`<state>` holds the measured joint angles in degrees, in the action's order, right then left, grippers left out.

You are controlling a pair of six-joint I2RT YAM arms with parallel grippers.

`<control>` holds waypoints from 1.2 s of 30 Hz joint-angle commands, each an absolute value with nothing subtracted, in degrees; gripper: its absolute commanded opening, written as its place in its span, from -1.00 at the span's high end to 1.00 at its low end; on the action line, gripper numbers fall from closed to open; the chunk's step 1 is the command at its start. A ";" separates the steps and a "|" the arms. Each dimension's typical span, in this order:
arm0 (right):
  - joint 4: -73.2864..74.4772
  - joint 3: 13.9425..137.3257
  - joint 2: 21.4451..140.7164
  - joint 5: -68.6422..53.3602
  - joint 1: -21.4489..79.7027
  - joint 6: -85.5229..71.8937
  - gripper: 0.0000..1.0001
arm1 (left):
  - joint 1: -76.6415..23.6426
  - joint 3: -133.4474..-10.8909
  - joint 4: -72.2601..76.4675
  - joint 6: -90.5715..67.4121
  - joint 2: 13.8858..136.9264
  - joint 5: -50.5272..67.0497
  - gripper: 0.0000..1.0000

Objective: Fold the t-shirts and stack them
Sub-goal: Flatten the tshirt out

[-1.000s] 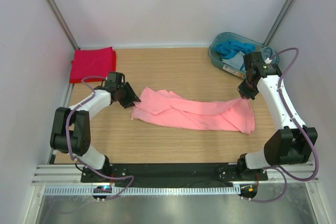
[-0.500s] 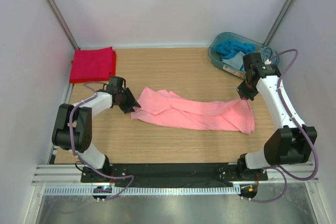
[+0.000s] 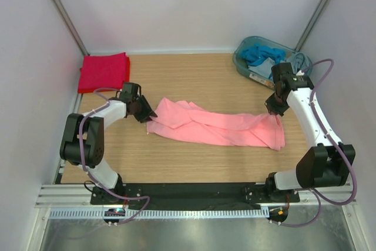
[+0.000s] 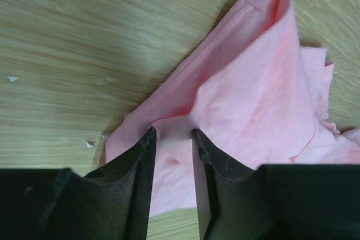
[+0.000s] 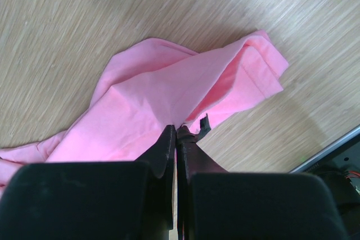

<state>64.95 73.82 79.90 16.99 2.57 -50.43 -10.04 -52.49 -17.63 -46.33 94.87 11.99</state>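
Salmon-pink t-shirt (image 3: 217, 126) lies rumpled in a long band across the table (image 3: 194, 74): light, limp cloth that I judge will sag unless taken by its end corners. The right gripper (image 5: 175, 130) pinches its right-end fold tight; the left gripper (image 4: 171, 139) has its jaws apart astride the left corner hem.

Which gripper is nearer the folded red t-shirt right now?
Left. The left gripper is at the left end of the pink t-shirt, close to the red t-shirt; the right gripper is across the table at the pink one's right end.
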 commanded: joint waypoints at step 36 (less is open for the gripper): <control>57.75 116.73 86.12 19.69 2.55 -49.57 0.98 | -8.97 -100.23 -39.36 -62.67 80.31 -2.03 1.00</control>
